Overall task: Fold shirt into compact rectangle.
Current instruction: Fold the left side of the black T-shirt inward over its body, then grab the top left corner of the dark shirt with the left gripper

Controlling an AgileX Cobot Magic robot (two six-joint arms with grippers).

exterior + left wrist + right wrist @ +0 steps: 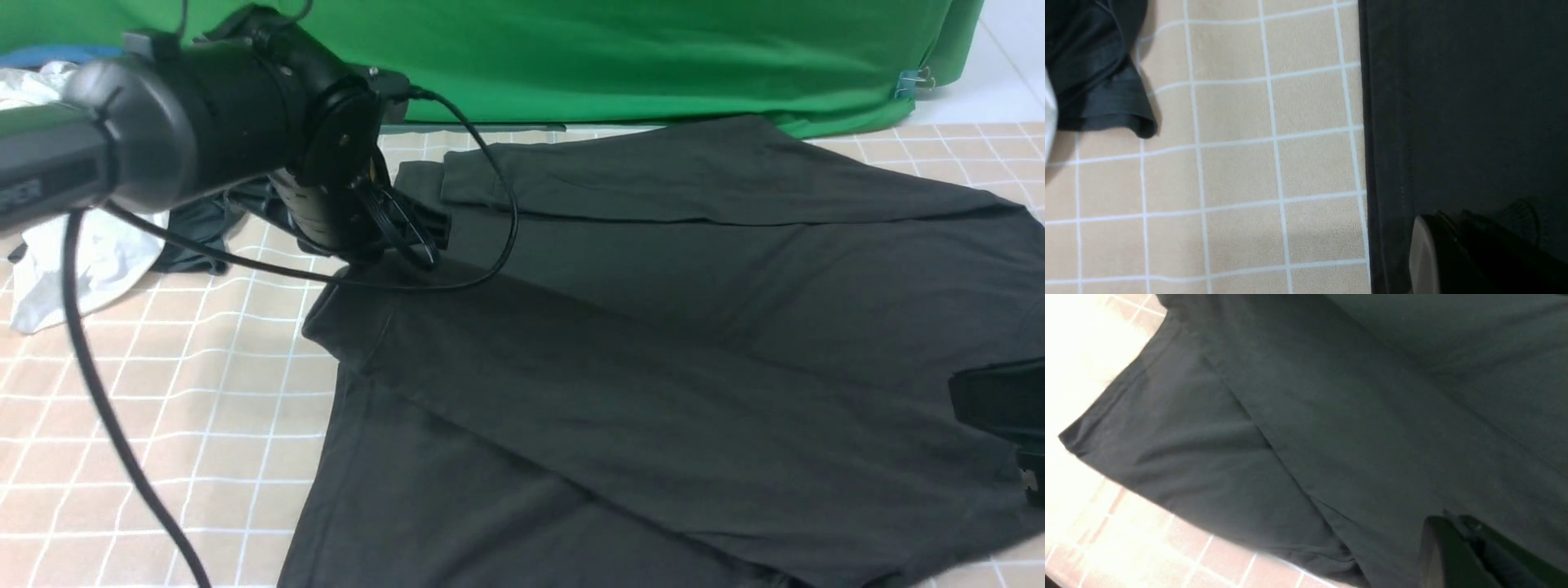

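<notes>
"What was seen at the far left of the front view?"

"A white garment (86, 265) was seen lying crumpled on the grid-patterned cloth (139, 425), with a dark garment (196, 233) placed just beside it. Something blue (61, 55) was partly shown behind them."

"And the left gripper (426, 260)?"

"It was held low at the shirt's left part, its fingers clenched together. Whether any fabric was pinched between them could not be told. A black cable (514, 212) was looped out from the arm, across the view of the shirt."

"How was the shirt (620, 392) laid?"

"The black shirt was spread over the grid-patterned cloth, from the middle-left across to the right. A broad layer was folded over it on a slant, and its left end was bunched up near the left gripper. At the far side, another strip was turned over upon itself."

"What was placed behind it?"

"A green cloth (653, 57) was draped there, and a clip (910, 83) was fastened near its right end."

"Was the right gripper (1453, 517) released?"

"No, its fingertips were closed against each other, and they were seen over the shirt at the right side. Contact with the fabric could not be made out."
</notes>
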